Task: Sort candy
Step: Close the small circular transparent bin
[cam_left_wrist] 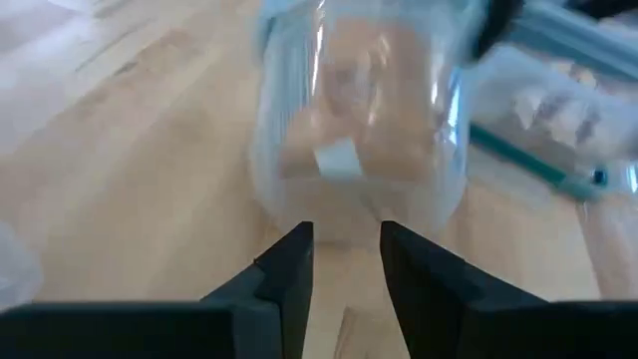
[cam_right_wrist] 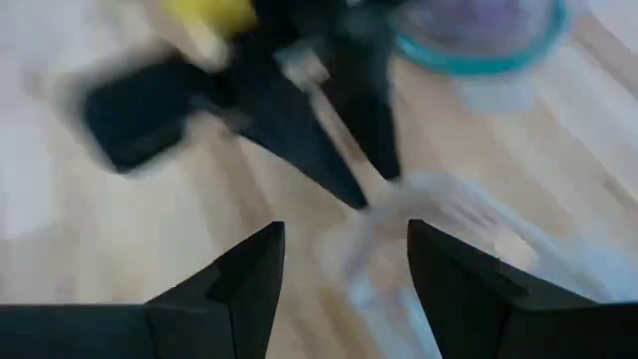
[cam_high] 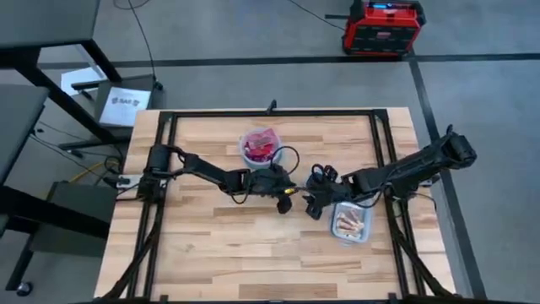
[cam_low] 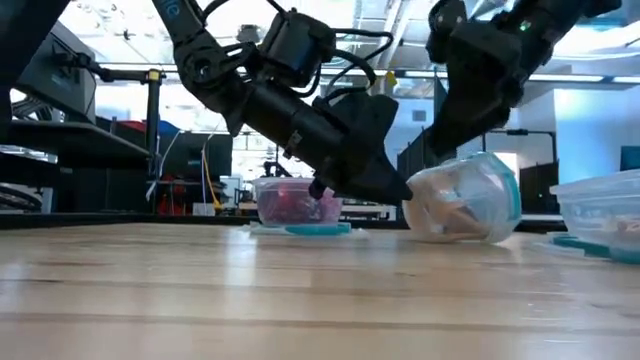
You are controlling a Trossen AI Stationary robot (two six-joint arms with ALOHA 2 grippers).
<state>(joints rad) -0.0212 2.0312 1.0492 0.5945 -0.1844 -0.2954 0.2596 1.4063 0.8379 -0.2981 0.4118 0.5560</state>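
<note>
Both arms are reaching to mid-bench (cam_high: 211, 245), the left hand (cam_high: 287, 196) nearing the right hand (cam_high: 314, 203), between a bowl (cam_high: 261, 147) holding red candy (cam_high: 260, 152) and a tub (cam_high: 351, 224).

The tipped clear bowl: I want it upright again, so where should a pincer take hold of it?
The bowl lies on its side, mouth seemingly toward the rectangular tub. Probably pinch its bluish rim from that side: the rounded wall offers no edge.
</note>
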